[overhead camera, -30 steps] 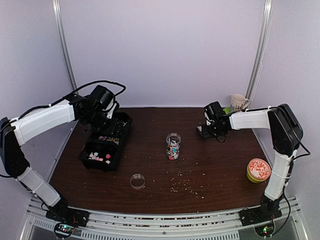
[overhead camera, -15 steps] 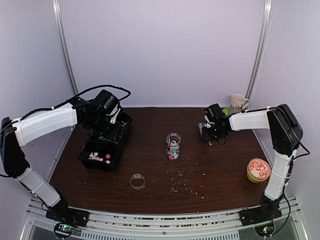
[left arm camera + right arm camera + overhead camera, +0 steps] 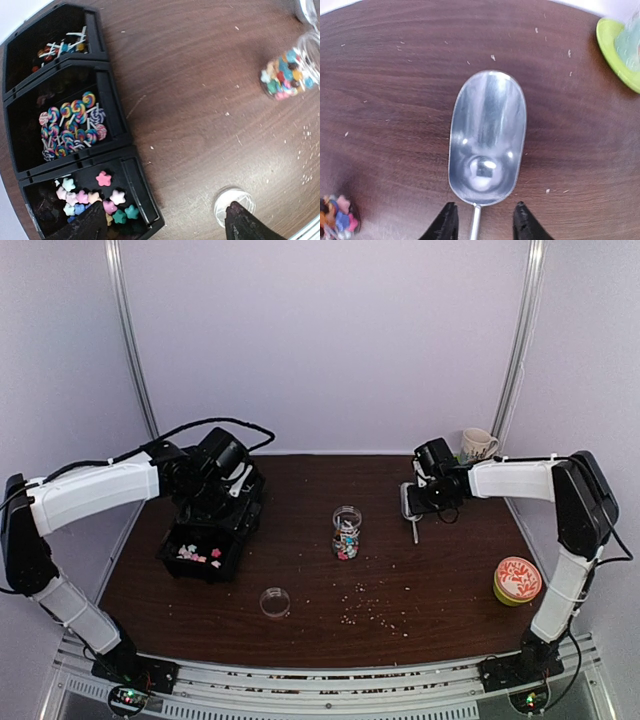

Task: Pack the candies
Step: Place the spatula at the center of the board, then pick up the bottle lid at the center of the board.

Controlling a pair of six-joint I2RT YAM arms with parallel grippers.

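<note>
Candies fill a black three-part tray (image 3: 127,145): star sweets (image 3: 103,178) in the near part, swirl lollipops (image 3: 72,125) in the middle one. More candies sit in a small glass jar (image 3: 346,532), which stands upright mid-table with no lid. My left gripper (image 3: 167,226) hovers open over the tray's near corner, holding nothing. Between the parted fingers of my right gripper (image 3: 485,225) lies the thin handle of a metal scoop (image 3: 487,145). The scoop rests empty on the table, and neither finger touches the handle.
A clear jar lid (image 3: 274,601) lies near the front of the table. Pale crumbs (image 3: 372,608) are scattered at the front centre. A mug (image 3: 478,445) on a green saucer (image 3: 620,55) stands at the back right, and a round orange-topped tin (image 3: 517,580) at the right edge.
My right gripper was shut on the scoop; its jaws have opened and the scoop now lies on the table. My left arm has shifted slightly right over the tray.
</note>
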